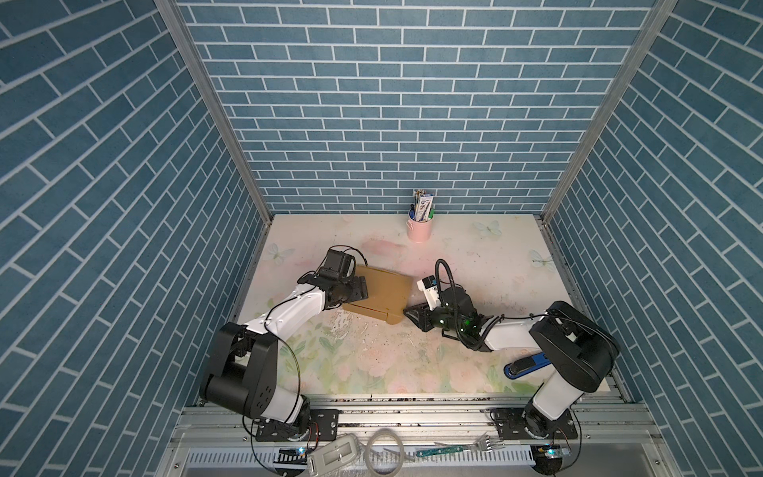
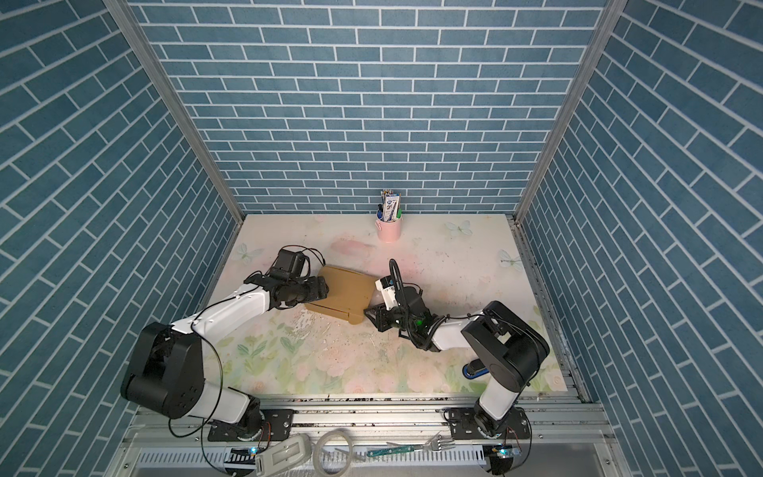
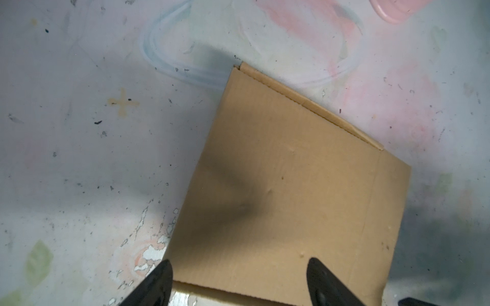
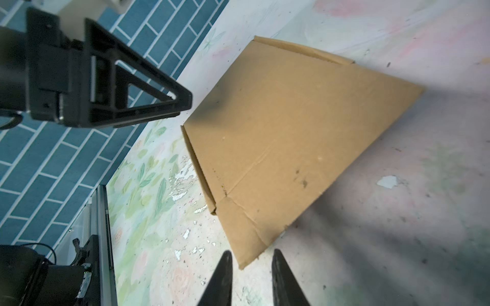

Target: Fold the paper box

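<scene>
Shallow brown cardboard box [image 1: 382,294] sits flat; my L gripper [image 1: 365,289] at its left edge, R gripper [image 1: 408,310] at near-right corner.

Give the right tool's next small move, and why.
Probably ease the right tool forward to tuck the protruding corner flap: the plain brown cardboard box lies nearly closed, that flap juts out just ahead of the slightly parted jaws, and the left tool is open.

You have no text, label, brand, number or sign you can read in any view; the only print is on the white-and-blue packet [image 1: 425,204] in the pink cup [image 1: 419,232] at twelve o'clock on the table [image 1: 495,256], too small to make out.
</scene>
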Motion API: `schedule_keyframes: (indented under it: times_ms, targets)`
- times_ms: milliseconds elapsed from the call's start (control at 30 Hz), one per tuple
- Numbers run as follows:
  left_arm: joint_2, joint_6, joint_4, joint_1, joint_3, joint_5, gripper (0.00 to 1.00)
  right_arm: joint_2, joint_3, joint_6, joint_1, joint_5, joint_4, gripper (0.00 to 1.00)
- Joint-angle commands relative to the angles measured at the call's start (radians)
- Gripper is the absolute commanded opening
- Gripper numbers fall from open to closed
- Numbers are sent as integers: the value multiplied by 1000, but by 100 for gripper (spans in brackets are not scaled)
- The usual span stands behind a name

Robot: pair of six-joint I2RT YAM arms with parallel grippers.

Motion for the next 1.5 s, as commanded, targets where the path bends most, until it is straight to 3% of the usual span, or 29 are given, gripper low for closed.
schedule_keyframes:
  times_ms: [0, 300, 600, 900, 1100, 1300, 1467]
  targets:
    - [46, 2, -11, 3, 40, -2, 81, 69, -41, -71, 16, -39, 130, 28]
    - [98, 42, -25, -26, 54, -58, 80, 211, -84, -107, 33, -58, 389, 30]
    - [153, 75, -48, -84, 94, -126, 80, 230, -148, -114, 36, -29, 572, 27]
    - [179, 81, -37, -90, 98, -116, 80, 237, -114, -110, 53, -36, 562, 25]
    - [189, 82, -26, -92, 96, -96, 80, 265, -75, -136, 56, -21, 520, 19]
    - [190, 83, -25, -95, 98, -85, 80, 267, -60, -181, 60, 14, 476, 4]
    - [192, 81, -24, -97, 99, -82, 80, 251, -65, -221, 60, 57, 450, 2]
